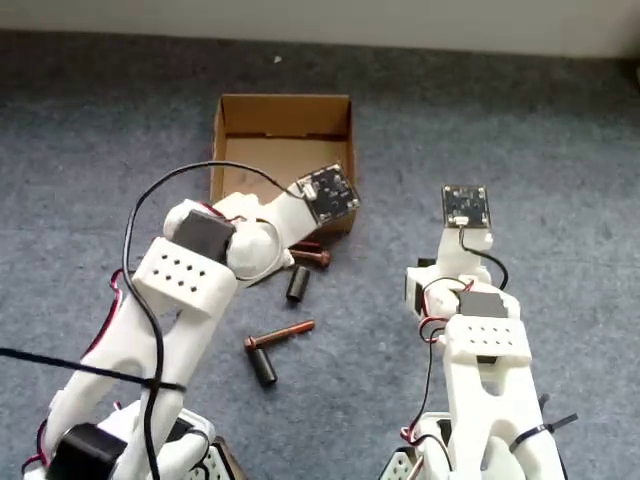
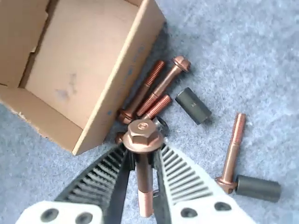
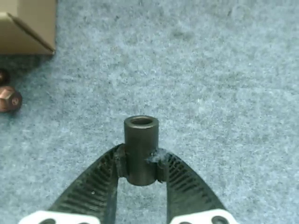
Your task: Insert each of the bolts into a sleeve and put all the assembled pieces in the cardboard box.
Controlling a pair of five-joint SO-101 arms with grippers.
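Closest to the left wrist lens, the left pincer is clenched on a copper hex-head bolt. The bolt's head stands up between the ribbed fingers and its shank runs back toward the wrist. In the right wrist view, the right pincer grips a dark sleeve upright, bore facing the lens, above the grey tabletop.

The wrist views give me the grasps. The high view gives me the layout: the left arm's wrist sits at the near right corner of the cardboard box, and the right arm's wrist is well apart from it, over bare tabletop.

What I can see of the box's floor, in the left wrist view, is bare cardboard. Three loose bolts lie bunched against its outer wall, with a loose sleeve just beside them. Farther out, another bolt lies with its head touching a second sleeve. From above this pair lies between the arms, nearer the left one.
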